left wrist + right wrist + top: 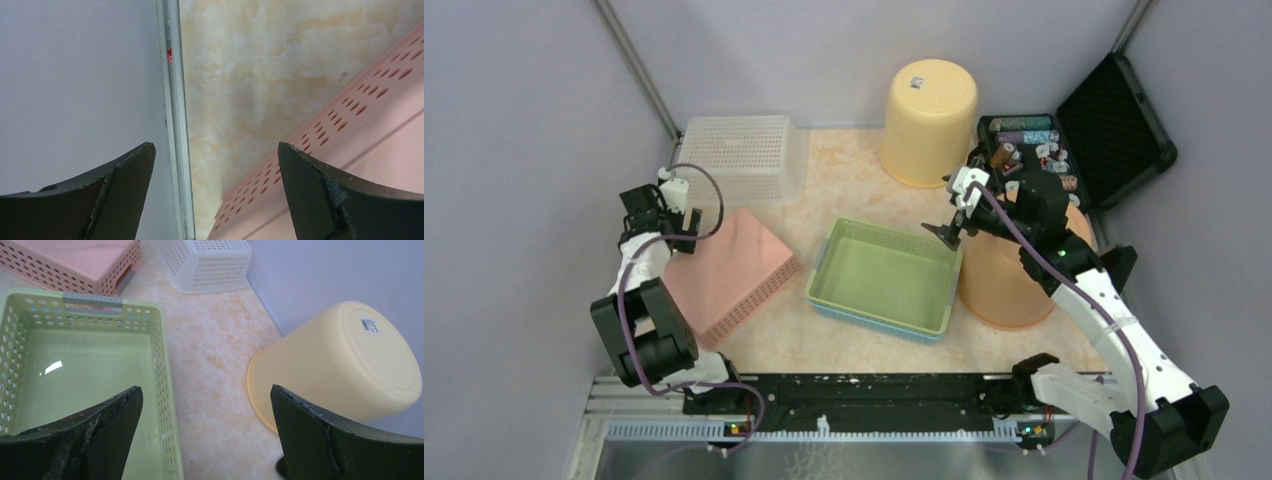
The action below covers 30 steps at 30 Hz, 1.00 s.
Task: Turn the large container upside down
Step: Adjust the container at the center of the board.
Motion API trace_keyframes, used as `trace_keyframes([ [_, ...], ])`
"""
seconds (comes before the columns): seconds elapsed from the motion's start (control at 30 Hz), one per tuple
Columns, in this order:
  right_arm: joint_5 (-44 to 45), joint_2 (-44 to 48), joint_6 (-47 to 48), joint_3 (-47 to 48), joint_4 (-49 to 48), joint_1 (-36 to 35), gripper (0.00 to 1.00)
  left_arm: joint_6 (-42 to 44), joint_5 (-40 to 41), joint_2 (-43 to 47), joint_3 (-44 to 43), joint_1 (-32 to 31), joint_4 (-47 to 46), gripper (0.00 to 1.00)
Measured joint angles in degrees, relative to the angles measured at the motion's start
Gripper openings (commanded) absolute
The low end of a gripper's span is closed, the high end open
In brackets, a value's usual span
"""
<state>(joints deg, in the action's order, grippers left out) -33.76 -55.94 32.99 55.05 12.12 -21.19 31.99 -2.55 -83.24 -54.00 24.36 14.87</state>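
Observation:
The large container is a pale green perforated basket (pixel 886 275) standing upright and empty in the middle of the table, also seen in the right wrist view (pixel 85 370). My right gripper (pixel 947 235) hangs open high above its far right corner, fingers spread over the basket's right wall and the bare tabletop beside it (pixel 205 389). It holds nothing. My left gripper (pixel 679 218) is open at the left wall, over the far left corner of a pink basket (pixel 350 115), with nothing between its fingers (pixel 215 145).
The pink basket (pixel 724 270) lies upside down left of the green one. An upturned white basket (pixel 744 155) sits at the back left, an upturned yellow bucket (pixel 929 120) at the back, an orange bucket (pixel 999 285) under my right arm. An open black case (pixel 1114 120) stands at the right.

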Motion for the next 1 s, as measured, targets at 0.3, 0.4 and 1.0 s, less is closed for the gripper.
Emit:
trace_keyframes([
  [0.3,-0.2,-0.1,0.0,0.0,-0.1,0.0,0.99,3.3,1.1,10.5,1.9,0.8,2.3,0.99],
  [0.4,-0.2,-0.1,0.0,0.0,-0.2,0.0,0.99,3.5,-2.3,12.8,0.4,0.8,4.6,0.99],
  [1.0,-0.1,-0.1,0.0,0.0,-0.1,0.0,0.99,22.0,-36.5,21.6,-1.3,-25.8,27.4,0.99],
])
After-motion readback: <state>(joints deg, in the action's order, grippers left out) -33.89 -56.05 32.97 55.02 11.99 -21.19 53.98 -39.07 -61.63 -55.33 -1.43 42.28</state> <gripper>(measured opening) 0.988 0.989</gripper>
